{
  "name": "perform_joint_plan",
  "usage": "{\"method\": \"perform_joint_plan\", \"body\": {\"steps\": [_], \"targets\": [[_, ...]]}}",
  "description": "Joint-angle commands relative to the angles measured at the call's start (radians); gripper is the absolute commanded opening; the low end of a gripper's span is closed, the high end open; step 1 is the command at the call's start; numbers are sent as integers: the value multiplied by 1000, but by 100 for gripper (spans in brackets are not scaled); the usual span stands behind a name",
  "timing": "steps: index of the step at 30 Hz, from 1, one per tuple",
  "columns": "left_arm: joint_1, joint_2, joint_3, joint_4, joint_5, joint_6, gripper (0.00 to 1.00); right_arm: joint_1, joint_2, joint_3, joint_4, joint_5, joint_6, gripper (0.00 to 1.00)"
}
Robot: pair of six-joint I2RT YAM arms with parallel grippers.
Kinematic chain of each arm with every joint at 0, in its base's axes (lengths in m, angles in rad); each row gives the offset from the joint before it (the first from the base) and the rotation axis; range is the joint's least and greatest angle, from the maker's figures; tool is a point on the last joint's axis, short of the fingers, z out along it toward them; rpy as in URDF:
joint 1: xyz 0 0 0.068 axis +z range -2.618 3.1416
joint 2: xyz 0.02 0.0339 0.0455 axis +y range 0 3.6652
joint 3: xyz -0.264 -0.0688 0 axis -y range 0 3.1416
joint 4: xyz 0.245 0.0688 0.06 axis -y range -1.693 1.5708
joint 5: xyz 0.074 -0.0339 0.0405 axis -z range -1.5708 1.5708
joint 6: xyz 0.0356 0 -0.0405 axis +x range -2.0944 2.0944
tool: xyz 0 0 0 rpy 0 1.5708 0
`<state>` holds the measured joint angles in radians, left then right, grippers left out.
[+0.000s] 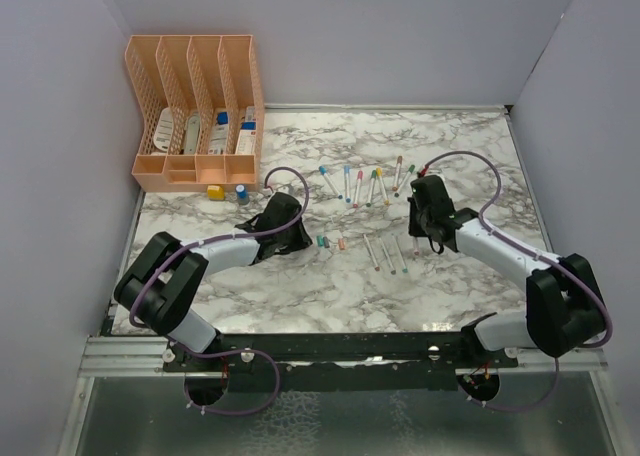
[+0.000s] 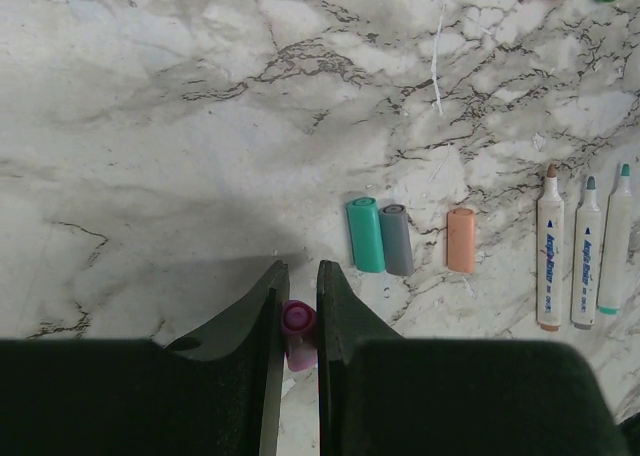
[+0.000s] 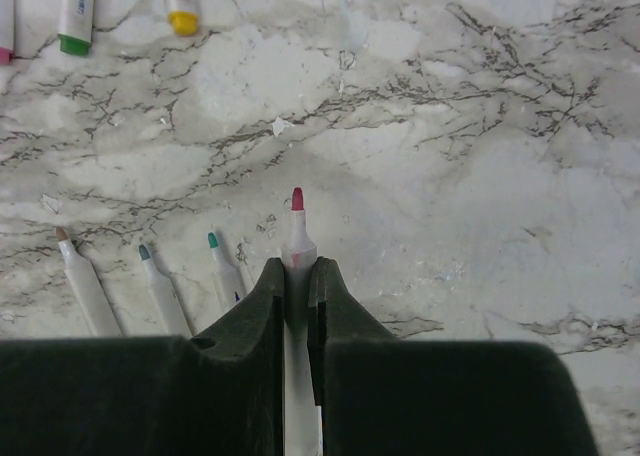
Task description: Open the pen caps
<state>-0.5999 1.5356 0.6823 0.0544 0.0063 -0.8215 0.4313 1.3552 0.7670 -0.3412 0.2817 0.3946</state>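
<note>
Marble tabletop (image 1: 300,296), walled on three sides; peach file organizer (image 1: 190,106) in the far-left corner. Left gripper (image 2: 300,276) sits low over the marble, fingers closed on a magenta pen cap (image 2: 298,324). Just right of it, three loose caps (image 2: 397,238) lie side by side (teal, grey, orange), then three uncapped pens (image 2: 586,256). Capped pens (image 1: 372,188) fan out beyond, mid-table. Right gripper (image 3: 298,268) clamps a red-tipped pen (image 3: 297,226), tip pointing forward. Open marble runs right of it to the wall, and along the near edge.
</note>
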Motion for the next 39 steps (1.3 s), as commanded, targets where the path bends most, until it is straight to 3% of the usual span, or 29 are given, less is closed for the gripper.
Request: {"method": "perform_joint_plan", "body": {"steps": [1, 12, 19, 30, 36, 39], "targets": [[-4, 7, -7, 12, -29, -11, 6, -6, 36, -12, -29, -51, 32, 1], [-5, 0, -12, 2, -23, -14, 34, -9, 86, -32, -45, -74, 41, 1], [-4, -54, 13, -44, -31, -7, 40, -15, 109, -34, -53, -92, 43, 2], [-3, -206, 77, -159, -79, 15, 44, -28, 99, -12, -75, -90, 48, 28], [-1, -271, 96, -193, -99, 15, 53, -28, 51, 51, -104, -58, 31, 36], [-1, -306, 96, -195, -108, 13, 62, -28, 11, 101, -95, -60, 8, 47]]}}
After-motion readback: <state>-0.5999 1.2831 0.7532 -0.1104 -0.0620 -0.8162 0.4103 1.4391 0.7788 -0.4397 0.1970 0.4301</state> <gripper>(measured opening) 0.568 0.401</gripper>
